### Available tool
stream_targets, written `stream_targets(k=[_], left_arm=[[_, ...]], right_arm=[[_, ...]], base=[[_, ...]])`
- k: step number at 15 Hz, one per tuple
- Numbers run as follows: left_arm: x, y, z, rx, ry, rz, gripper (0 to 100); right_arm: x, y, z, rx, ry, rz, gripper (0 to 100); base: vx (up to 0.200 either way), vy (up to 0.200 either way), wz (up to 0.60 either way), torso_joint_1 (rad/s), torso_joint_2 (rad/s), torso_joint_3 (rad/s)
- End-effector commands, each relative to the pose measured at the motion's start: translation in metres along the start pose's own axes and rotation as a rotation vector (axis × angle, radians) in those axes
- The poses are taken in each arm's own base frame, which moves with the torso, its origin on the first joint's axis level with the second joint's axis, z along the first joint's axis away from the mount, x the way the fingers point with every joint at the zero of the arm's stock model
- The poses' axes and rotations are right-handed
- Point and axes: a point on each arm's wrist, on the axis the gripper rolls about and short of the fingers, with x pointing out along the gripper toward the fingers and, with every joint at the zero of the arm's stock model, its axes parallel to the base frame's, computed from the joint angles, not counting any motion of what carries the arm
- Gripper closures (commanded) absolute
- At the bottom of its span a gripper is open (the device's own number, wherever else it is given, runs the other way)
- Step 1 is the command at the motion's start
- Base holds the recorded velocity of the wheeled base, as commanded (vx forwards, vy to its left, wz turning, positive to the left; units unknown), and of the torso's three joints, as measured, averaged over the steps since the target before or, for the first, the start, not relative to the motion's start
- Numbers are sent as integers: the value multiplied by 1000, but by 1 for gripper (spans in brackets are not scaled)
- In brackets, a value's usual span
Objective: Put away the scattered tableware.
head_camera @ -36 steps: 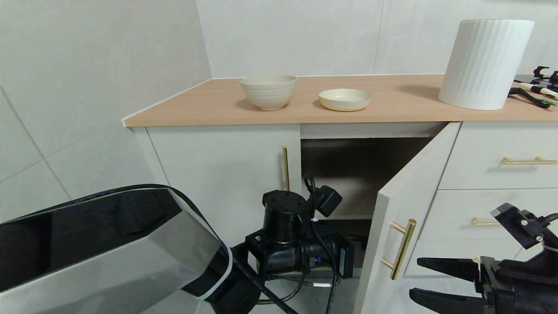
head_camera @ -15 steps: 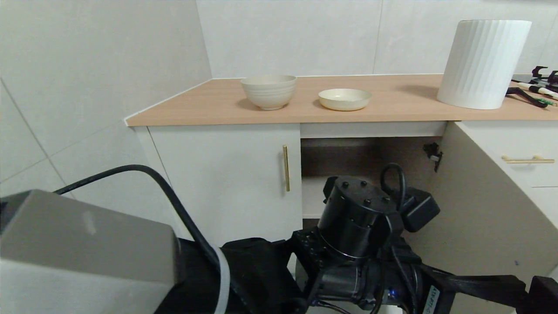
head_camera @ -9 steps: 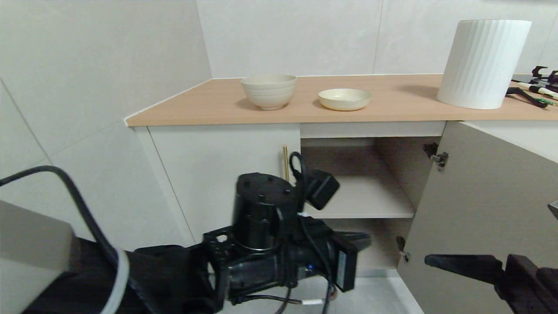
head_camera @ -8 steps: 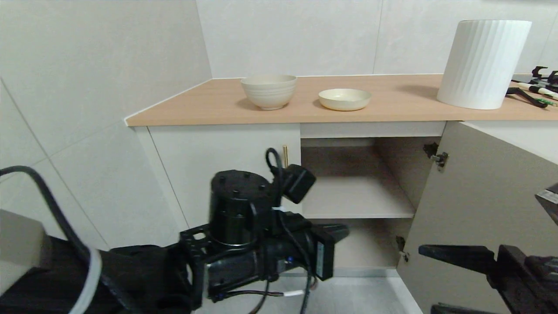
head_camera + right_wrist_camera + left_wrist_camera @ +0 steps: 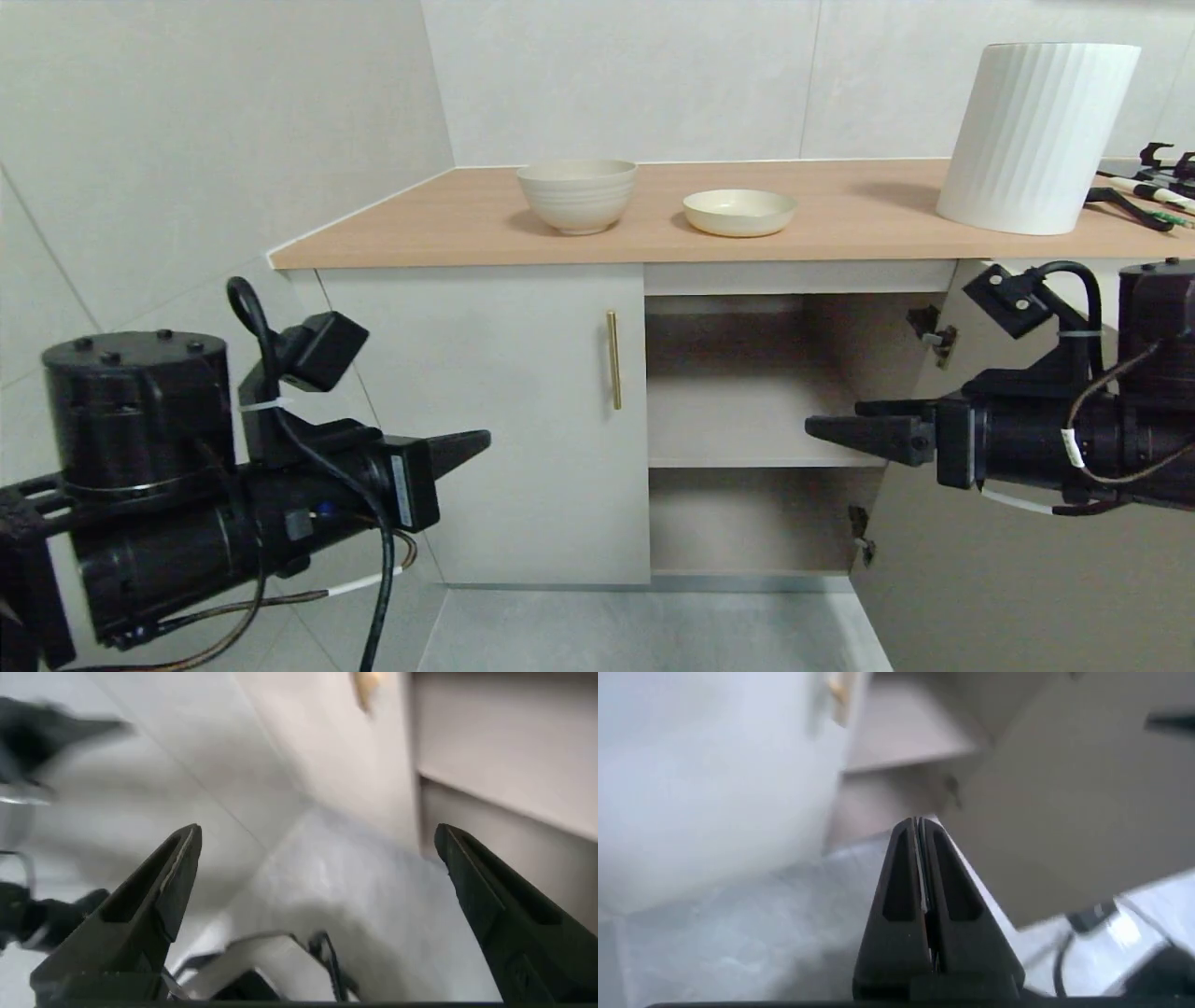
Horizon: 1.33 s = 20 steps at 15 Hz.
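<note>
A beige ribbed bowl (image 5: 577,194) and a shallow cream dish (image 5: 739,212) sit side by side on the wooden countertop (image 5: 448,229). Below them the cabinet's right door (image 5: 980,560) stands wide open, showing a bare shelf (image 5: 756,434). My left gripper (image 5: 471,442) hangs shut and holds nothing, low in front of the closed left door (image 5: 504,411). In its wrist view the left gripper (image 5: 918,829) points toward the cabinet opening. My right gripper (image 5: 834,418) is open at shelf height beside the open door; its right gripper (image 5: 318,849) fingers are spread wide.
A tall white ribbed container (image 5: 1036,135) stands on the counter's right, with small tools (image 5: 1144,191) beyond it. The closed door carries a gold handle (image 5: 612,359). A tiled wall (image 5: 187,168) bounds the left side. Grey floor (image 5: 644,630) lies in front of the cabinet.
The cabinet door swung fully open. My left arm drew back from the opening to the left. My right arm rose to shelf height on the right.
</note>
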Motion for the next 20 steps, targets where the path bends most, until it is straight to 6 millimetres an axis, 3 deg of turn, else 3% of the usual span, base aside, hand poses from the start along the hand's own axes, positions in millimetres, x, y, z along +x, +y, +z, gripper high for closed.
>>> stream_targets(k=[1,4,5,7,17,20], left_arm=[[-18,7,19,-9,-84,45,100],[-16,10,21,-13,-84,56,100],[-12,11,23,-15,-82,56,0],[-10,14,25,-27,-87,67,0],[-14,15,30,-18,-119,69,0],[-14,15,29,5,-104,75,0]], right_arm=[[14,-6,17,5,16,-92,0],[3,0,5,0,13,-193,0],[-4,6,6,-7,-1,-180,0],[-16,15,9,-23,-32,-161,0],[-26,30,7,-34,-19,-116,0],[-29,32,8,-37,-25,-110,0]], base=[[0,0,0,0,0,0],[0,0,0,0,0,0],[0,0,0,0,0,0],[0,0,0,0,0,0],[0,0,0,0,0,0],[200,0,0,-1,2,2]])
